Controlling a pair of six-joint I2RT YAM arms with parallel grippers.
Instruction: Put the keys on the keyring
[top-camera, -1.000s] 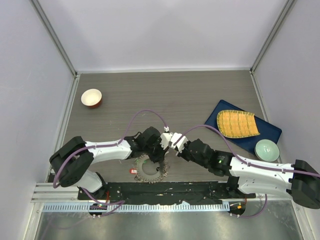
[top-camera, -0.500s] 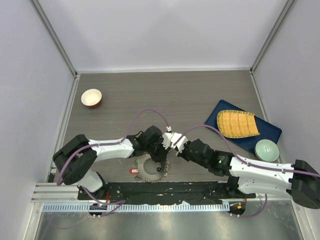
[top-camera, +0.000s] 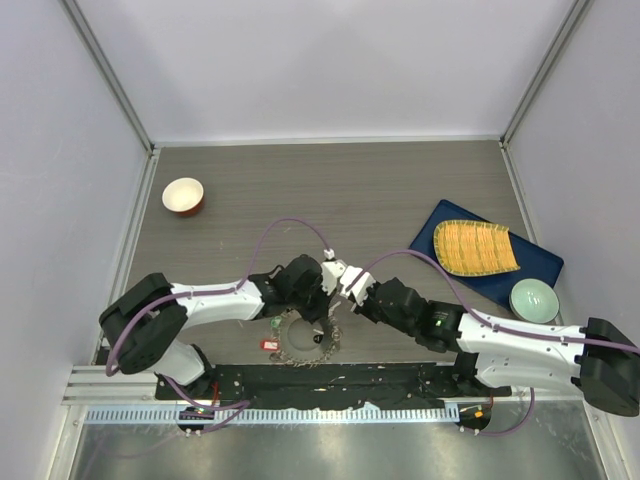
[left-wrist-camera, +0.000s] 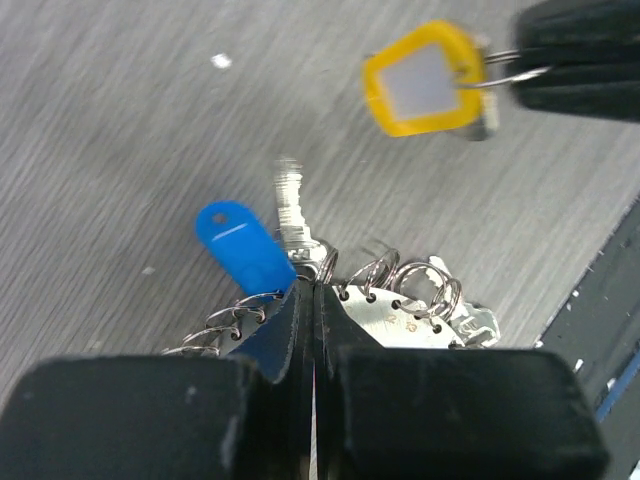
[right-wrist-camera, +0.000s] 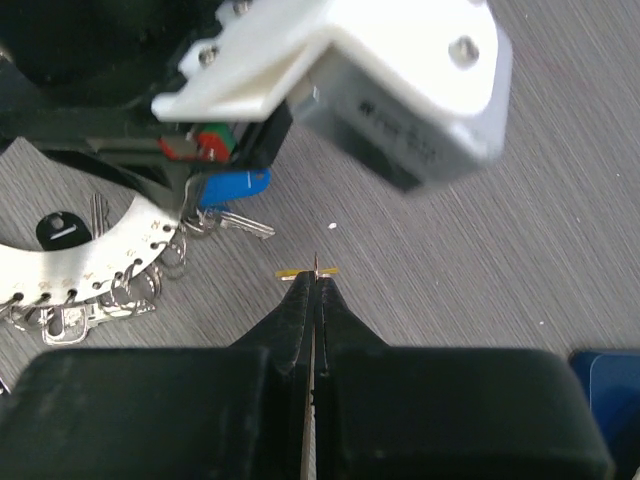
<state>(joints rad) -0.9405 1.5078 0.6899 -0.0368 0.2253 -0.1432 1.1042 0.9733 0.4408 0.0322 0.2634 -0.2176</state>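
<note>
Left hand is pinched tight on the keyring rim, bottom middle of its wrist view. Right hand is clamping the yellow-tagged key, upper right there.

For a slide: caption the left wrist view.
Left gripper grips the keyring by its rim while the right gripper holds a yellow-tagged key nearby.

1. Near the table's front edge, between both arms: keyring, keys hanging round its rim.
2. Pinching its far edge: left gripper.
3. Just right of that: right gripper, pinching a tagged key above the table.
4. Far left: bowl.
5. Right: tray, mat on it, small bowl at its near corner.
</note>
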